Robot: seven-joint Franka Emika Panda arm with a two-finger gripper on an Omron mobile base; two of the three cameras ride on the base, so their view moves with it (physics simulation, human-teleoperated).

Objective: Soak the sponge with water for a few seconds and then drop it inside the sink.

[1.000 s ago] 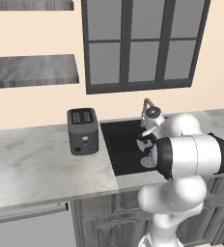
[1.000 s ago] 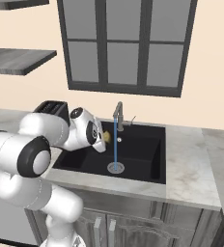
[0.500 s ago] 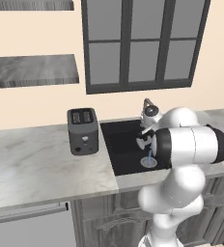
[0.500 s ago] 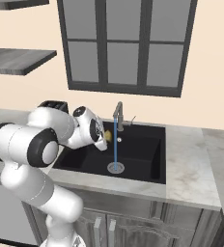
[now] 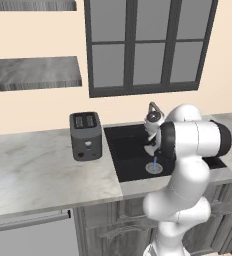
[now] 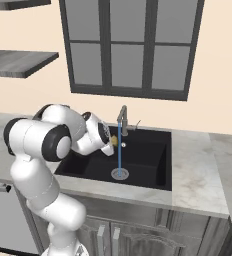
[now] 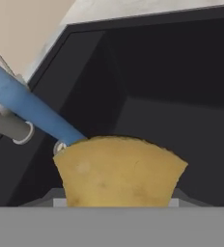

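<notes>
The yellow-orange sponge (image 7: 119,171) sits between my gripper's jaws, with its rounded top edge up in the hand view. My gripper (image 6: 110,144) is shut on the sponge (image 6: 114,141), held above the black sink (image 6: 148,150) just left of the faucet (image 6: 122,117). The thin blue water stream (image 6: 119,152) falls to the silver drain (image 6: 119,173). In the hand view the water (image 7: 32,108) meets the sponge's upper left edge. In the left base view my arm hides the hand, and a short piece of the stream (image 5: 154,162) shows over the drain.
A dark grey toaster (image 5: 85,135) stands on the marble counter (image 5: 38,170) left of the sink (image 5: 125,150). Behind the sink is a dark-framed window (image 6: 128,45). A grey wall shelf (image 5: 33,72) hangs above the counter.
The hand has carried the sponge slightly right, closer to the water stream. The elbow has risen higher. The grip has stayed shut.
</notes>
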